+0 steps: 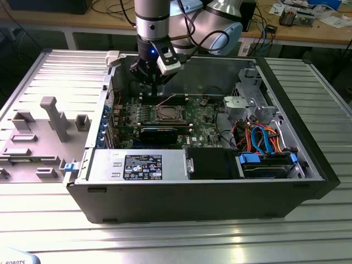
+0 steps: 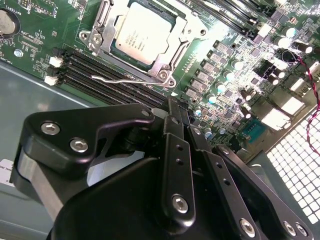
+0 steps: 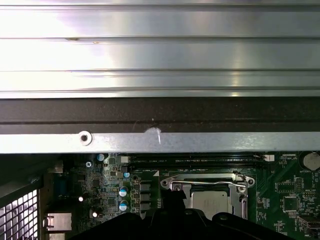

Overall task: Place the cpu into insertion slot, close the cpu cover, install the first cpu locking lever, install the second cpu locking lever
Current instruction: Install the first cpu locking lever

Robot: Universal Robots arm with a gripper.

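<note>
My gripper [image 3: 174, 200] hides part of the cpu [image 3: 212, 202] in the first wrist view. Second wrist view: picture edge crops the cpu cover [image 2: 164, 61].

A ribbed silver aluminium table [image 1: 165, 242] gleams under bright light, with a long pale wooden workbench [image 1: 308, 34] strewn with cables [image 1: 110, 8] behind.

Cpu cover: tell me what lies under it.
The cpu shows through the cover's opening. Its edges and the slot beneath are hidden by the cover's frame and the cpu itself.
</note>
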